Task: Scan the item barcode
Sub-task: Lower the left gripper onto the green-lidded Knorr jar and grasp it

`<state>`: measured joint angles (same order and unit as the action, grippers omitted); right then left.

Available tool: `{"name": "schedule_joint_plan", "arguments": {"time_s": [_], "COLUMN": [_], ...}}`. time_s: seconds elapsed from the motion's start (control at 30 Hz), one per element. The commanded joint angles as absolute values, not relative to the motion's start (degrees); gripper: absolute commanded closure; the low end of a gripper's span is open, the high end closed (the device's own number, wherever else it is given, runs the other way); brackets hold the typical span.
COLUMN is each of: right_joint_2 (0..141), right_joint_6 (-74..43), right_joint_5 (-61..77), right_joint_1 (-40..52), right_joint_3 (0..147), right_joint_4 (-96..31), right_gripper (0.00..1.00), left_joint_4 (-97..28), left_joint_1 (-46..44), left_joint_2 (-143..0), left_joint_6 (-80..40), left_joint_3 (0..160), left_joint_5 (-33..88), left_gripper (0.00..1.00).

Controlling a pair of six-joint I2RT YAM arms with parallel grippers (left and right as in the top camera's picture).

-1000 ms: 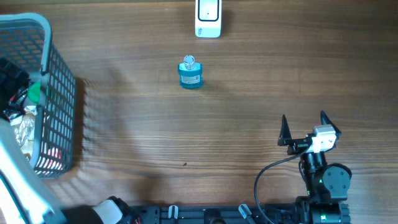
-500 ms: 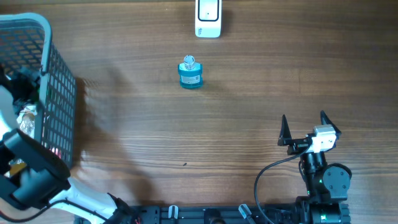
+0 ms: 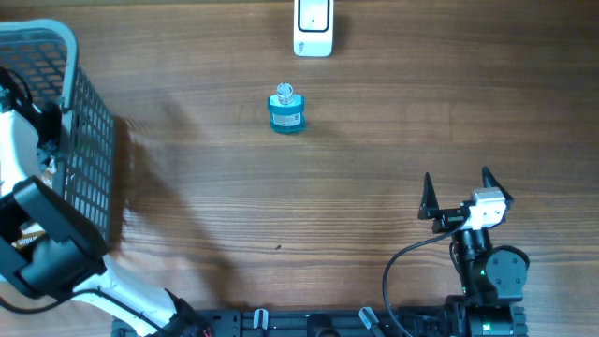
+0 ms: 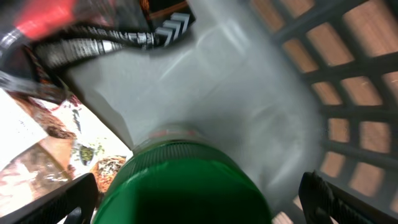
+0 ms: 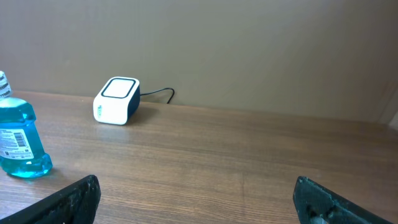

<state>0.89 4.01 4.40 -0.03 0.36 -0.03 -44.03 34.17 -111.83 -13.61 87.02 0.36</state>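
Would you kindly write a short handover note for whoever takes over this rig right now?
Left end effector: open, down inside the basket, straddling a green cap, not gripping it.
Right end effector: open, empty, idle at the front of the table.
Scanner sits at the far edge, with the blue bottle standing in front of it.
Done: nothing is held yet.
Left: grasp an item and show its barcode to the scanner.
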Motion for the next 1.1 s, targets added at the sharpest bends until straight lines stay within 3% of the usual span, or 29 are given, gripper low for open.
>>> {"name": "schedule_joint_plan", "arguments": {"time_s": [0.0, 0.27, 0.43, 1.07], "right_joint_2": [0.43, 0.43, 0.43, 0.43], "right_joint_6": [4.43, 4.45, 4.45, 4.45], "right_joint_5": [3.88, 3.88, 3.88, 3.86], "right_joint_1": [0.05, 0.05, 0.05, 0.05], "right_joint_3": [0.30, 0.30, 0.30, 0.30], "right_joint_4": [0.12, 0.12, 0.12, 0.12], "right_gripper": [0.00, 0.00, 0.00, 0.00], "left_joint_4": [-44.73, -44.58, -44.60, -51.37], "left_joint_1": [34.24, 34.30, 34.30, 34.41], "left_joint_2": [-113.16, -113.16, -113.16, -108.66], "left_joint_6": [-12.43, -12.45, -12.45, -12.43], "left_joint_3": [87.33, 87.33, 87.33, 93.49], "left_joint_5": [-0.27, -1.17, -1.19, -2.68], "left_gripper": [0.01, 0.26, 0.33, 0.33]}}
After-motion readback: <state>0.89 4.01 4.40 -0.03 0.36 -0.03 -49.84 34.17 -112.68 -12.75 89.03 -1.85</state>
